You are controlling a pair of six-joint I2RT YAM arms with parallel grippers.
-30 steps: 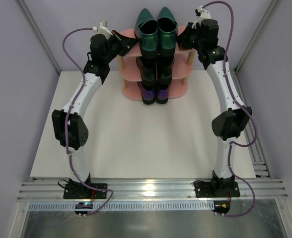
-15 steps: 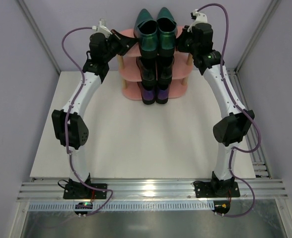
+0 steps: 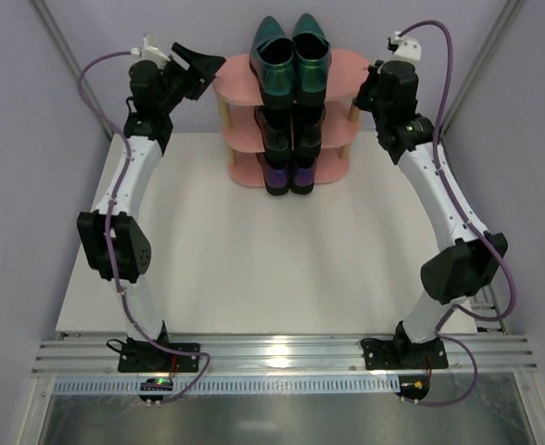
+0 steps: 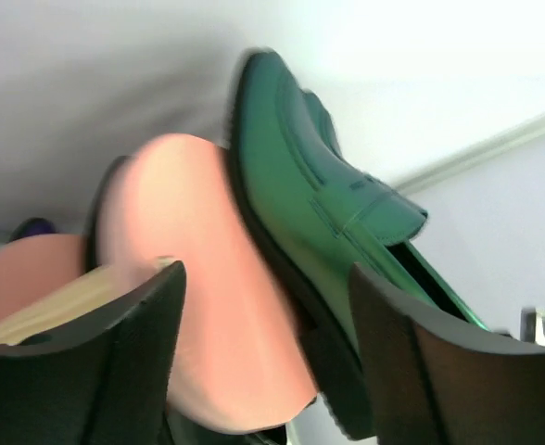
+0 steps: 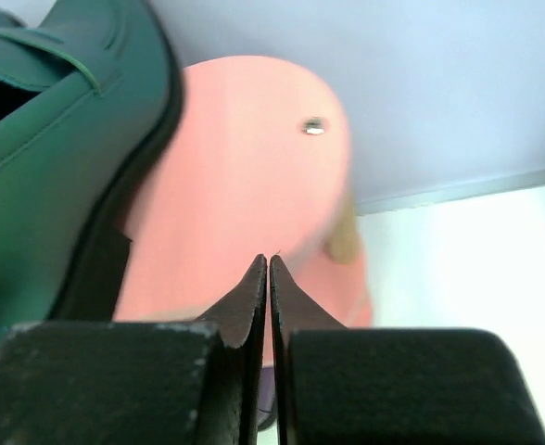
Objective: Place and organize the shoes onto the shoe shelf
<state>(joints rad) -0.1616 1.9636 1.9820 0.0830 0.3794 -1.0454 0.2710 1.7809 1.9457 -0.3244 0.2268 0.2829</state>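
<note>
The pink shoe shelf [image 3: 343, 69] stands at the back of the table. The teal shoes [image 3: 291, 57] sit side by side on its top board, the black pair [image 3: 289, 130] on the middle tier and the purple pair [image 3: 287, 174] at the bottom. My left gripper [image 3: 208, 67] hangs open just left of the top board, holding nothing. Its wrist view shows a teal shoe [image 4: 319, 185] on the pink board [image 4: 208, 306], seen between the fingers [image 4: 133, 352]. My right gripper [image 5: 269, 261] is shut and empty, beside the board's right end [image 5: 245, 167].
A light wooden post [image 5: 345, 243] holds the shelf's right side just beyond my right fingertips. The white table top [image 3: 272, 250] spreads in front of the shelf. Purple-grey walls close in the back and both sides, near both wrists.
My left gripper has opened and pulled back to the left, off the top board. The right arm has swung out to the right, away from the teal shoes.
</note>
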